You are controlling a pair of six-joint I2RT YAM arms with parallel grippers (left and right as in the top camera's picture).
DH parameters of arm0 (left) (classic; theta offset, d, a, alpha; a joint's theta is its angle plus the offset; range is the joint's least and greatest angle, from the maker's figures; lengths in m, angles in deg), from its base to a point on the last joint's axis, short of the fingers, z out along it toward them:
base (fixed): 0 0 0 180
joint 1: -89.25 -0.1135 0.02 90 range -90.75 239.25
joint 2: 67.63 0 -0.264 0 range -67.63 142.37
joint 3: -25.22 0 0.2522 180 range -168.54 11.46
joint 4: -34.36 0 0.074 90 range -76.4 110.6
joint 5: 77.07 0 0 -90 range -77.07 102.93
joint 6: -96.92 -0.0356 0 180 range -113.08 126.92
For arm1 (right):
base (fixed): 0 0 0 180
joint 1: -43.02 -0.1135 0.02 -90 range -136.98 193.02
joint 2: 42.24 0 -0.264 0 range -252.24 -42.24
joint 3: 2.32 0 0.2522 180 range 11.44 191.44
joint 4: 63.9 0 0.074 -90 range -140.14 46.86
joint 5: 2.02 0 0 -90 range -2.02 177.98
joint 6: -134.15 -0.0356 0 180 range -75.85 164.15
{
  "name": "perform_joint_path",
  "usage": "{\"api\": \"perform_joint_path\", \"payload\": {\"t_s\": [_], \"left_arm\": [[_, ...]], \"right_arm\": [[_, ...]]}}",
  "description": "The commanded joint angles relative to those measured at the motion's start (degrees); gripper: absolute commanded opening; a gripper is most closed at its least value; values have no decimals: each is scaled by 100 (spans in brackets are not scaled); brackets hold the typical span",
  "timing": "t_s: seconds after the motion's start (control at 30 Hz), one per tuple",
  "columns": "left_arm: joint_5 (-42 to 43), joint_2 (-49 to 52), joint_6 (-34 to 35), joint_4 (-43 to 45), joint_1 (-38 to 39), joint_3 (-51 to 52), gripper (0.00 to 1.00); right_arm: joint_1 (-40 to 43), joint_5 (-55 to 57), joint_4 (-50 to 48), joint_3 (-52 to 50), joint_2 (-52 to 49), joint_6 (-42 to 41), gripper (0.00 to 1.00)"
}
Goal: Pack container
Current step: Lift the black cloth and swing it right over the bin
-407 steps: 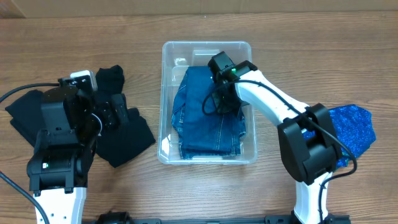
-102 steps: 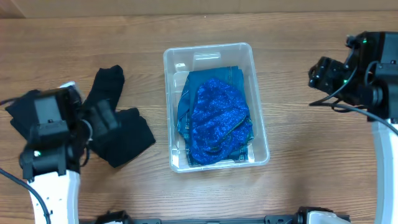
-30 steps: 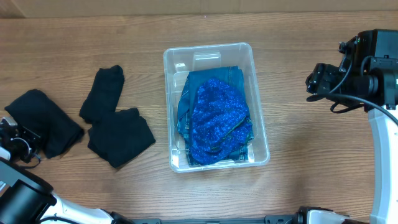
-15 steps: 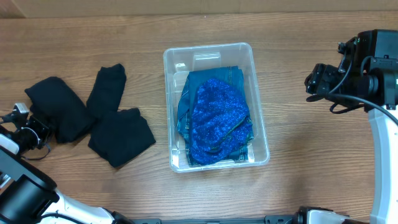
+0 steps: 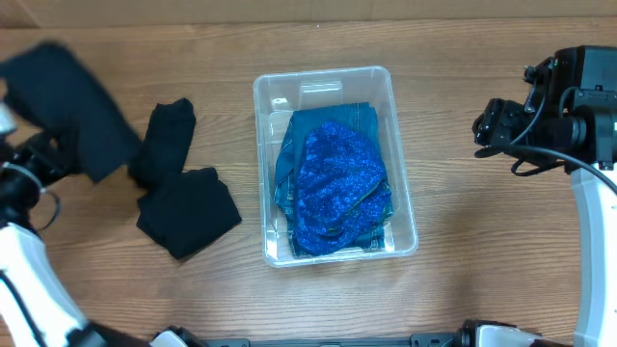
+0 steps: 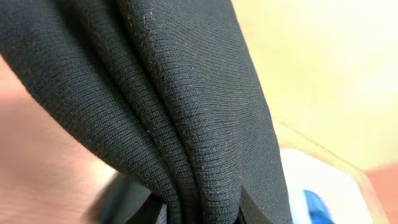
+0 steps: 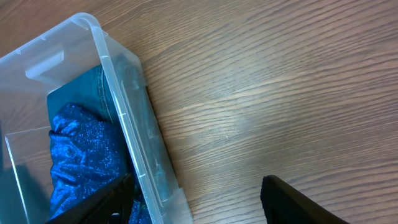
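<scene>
The clear container (image 5: pixel 402 193) stands mid-table, holding folded blue jeans (image 5: pixel 323 120) with a sparkly blue garment (image 5: pixel 337 188) on top. At the far left my left gripper (image 5: pixel 37 162) is shut on a black knit garment (image 5: pixel 69 106), which hangs lifted off the table and blurred. That black garment (image 6: pixel 186 112) fills the left wrist view and hides most of the left gripper (image 6: pixel 199 214). My right gripper (image 5: pixel 487 125) hovers open to the right of the container. In the right wrist view the right gripper (image 7: pixel 196 202) holds nothing; the container's right wall (image 7: pixel 124 118) and the sparkly garment (image 7: pixel 78 149) lie below.
Two more black garments lie on the wooden table left of the container: a narrow one (image 5: pixel 166 140) and a wider folded one (image 5: pixel 188 214). Bare wood (image 7: pixel 261 93) stretches to the right of the container.
My left gripper has lifted the black garment off the table at the far left and carried it up and away from the table's front edge. The right arm has risen and moved to the right, and its gripper has opened.
</scene>
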Motion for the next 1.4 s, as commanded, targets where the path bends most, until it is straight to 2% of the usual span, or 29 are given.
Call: {"api": "perform_joint_path", "payload": {"t_s": [0.0, 0.13, 0.23, 0.37, 0.5, 0.67, 0.83, 0.93, 1.0, 1.07, 1.23, 1.37], "left_arm": [[654, -533, 315, 33, 966, -343, 4], [623, -603, 302, 114, 2404, -645, 4], [293, -522, 136, 267, 3477, -715, 4], [-120, -306, -168, 291, 4498, -715, 4], [-514, 52, -170, 258, 5119, -715, 4], [-1139, 538, -153, 140, 5445, -715, 4], [544, 765, -2135, -101, 5530, -721, 4], [791, 765, -3156, -72, 5471, -839, 4], [387, 765, -3967, 26, 5475, -911, 4], [-389, 765, -4837, 280, 5484, -951, 4], [-2371, 807, -5119, 988, 5473, -951, 4], [-2973, 933, -5617, 1123, 5475, -951, 4]], "right_arm": [[22, -48, -24, 7, -2, 24, 69], [22, -48, -24, 7, -2, 26, 69], [22, -48, -20, 7, -2, 31, 69], [22, -48, 13, 7, -2, 68, 69], [22, -48, 20, 7, -2, 68, 68], [22, -48, 20, 7, -2, 68, 69], [22, -50, 37, 7, -2, 68, 68], [22, -48, 83, 7, -2, 68, 68], [22, -48, 105, 7, -2, 70, 68], [22, -48, 109, 7, -2, 70, 68], [22, -46, 105, 7, -2, 70, 68], [22, -46, 83, 7, -7, 68, 68]]}}
